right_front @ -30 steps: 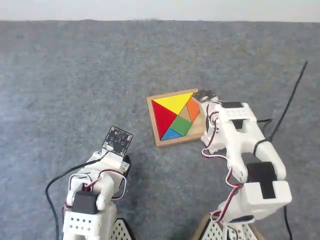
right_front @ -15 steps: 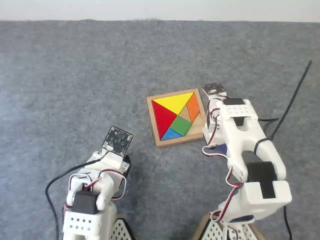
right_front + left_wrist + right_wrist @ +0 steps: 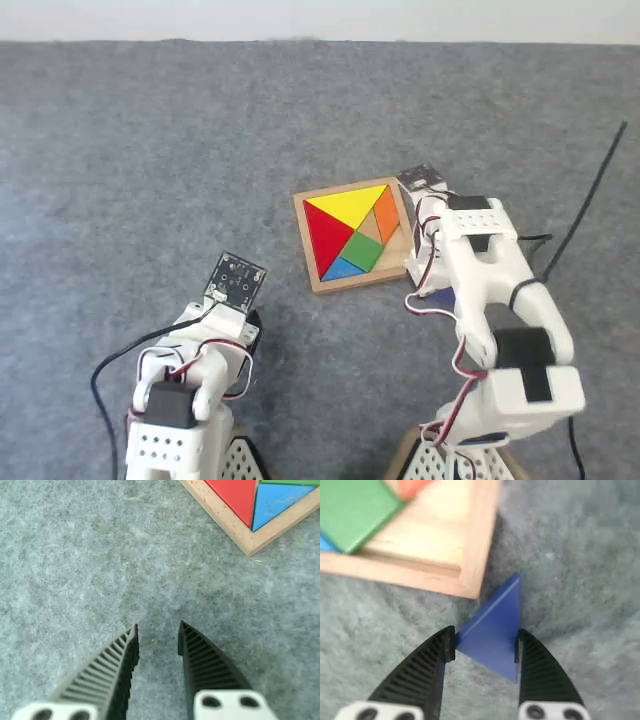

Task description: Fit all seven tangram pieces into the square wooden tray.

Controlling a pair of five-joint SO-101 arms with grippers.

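The square wooden tray point(image 3: 317, 282) lies at mid-table holding yellow point(image 3: 349, 205), red point(image 3: 326, 236), green point(image 3: 363, 249), light blue point(image 3: 342, 267) and orange point(image 3: 386, 215) pieces. Bare wood point(image 3: 430, 535) shows in its right corner. A dark blue triangle point(image 3: 492, 632) lies on the carpet just off that corner, also visible beside the right arm point(image 3: 470, 250) as the dark blue triangle point(image 3: 441, 297). My right gripper point(image 3: 482, 637) is shut on it, a finger touching each side. My left gripper point(image 3: 157, 630) is open over bare carpet, short of the tray's near corner point(image 3: 250, 542).
Grey carpet covers the whole table. The left arm point(image 3: 215, 340) stands at the front left, its wiring trailing toward the front edge. A black cable point(image 3: 585, 195) runs along the right side.
The right arm has shifted only slightly at the tray's right side, and the dark blue triangle has come into sight beside it. The left arm has not moved.
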